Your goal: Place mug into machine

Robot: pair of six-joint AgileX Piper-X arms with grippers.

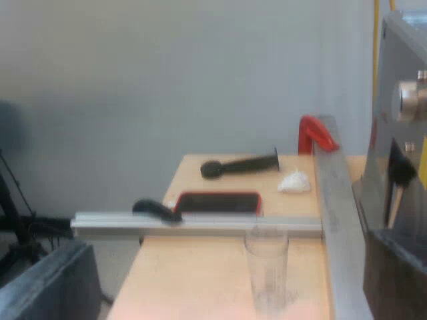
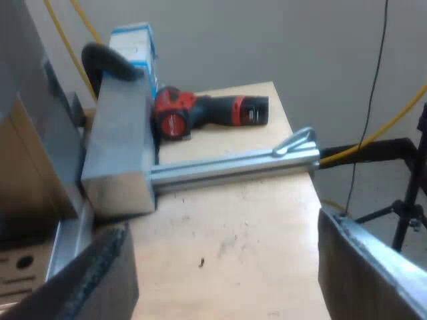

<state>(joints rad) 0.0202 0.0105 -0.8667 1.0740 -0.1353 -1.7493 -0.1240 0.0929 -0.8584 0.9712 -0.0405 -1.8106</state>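
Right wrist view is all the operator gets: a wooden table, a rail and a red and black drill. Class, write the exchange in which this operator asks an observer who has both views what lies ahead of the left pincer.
Operator: What is ahead of the left pincer?
Observer: It is open, and a clear measuring glass stands upright ahead of it on the wooden table, on the pincer's side of a metal rail.
Operator: And beyond that rail?
Observer: A dark handle lies flat on the table, close to a white crumpled scrap but apart from it.
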